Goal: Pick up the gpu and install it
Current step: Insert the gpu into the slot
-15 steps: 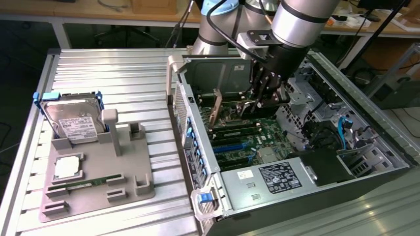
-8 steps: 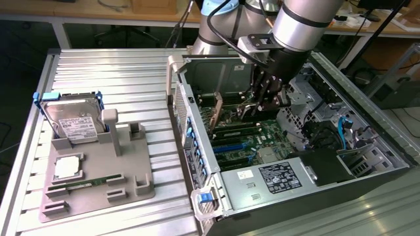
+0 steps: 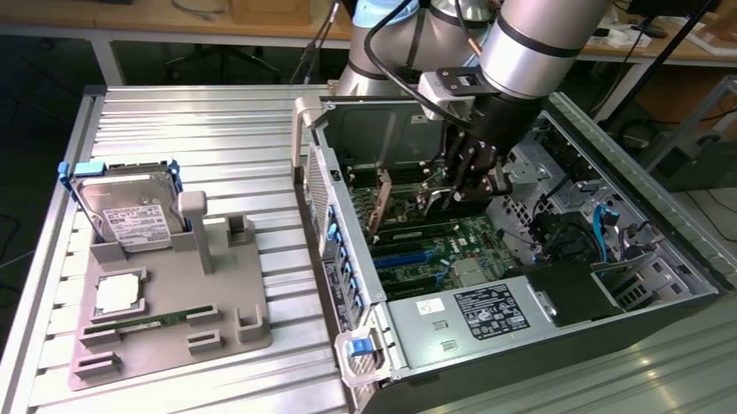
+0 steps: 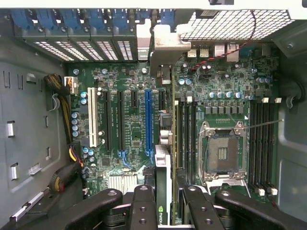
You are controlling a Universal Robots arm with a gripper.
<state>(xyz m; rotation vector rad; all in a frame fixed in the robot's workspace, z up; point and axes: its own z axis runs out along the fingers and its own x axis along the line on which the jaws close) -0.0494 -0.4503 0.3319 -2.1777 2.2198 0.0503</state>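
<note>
one gripper (image 4: 163, 206) reaches down into the open computer case (image 3: 645, 285), its fingers pinching the gpu (image 4: 163, 189) edge-on between them. the card's long axis runs along the motherboard (image 4: 129, 120) slots, and it hangs just beside the blue slot (image 4: 148, 120).

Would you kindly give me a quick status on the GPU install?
Pincer shut on GPU, edge-on inside case. Card above motherboard slots, not seated. Nothing blocking seen.

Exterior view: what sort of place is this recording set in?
Probably a robotics lab or workshop bench. An open computer case lies on a ribbed metal table, a grey fixture holds a hard drive, and wooden workbenches stand behind.
</note>
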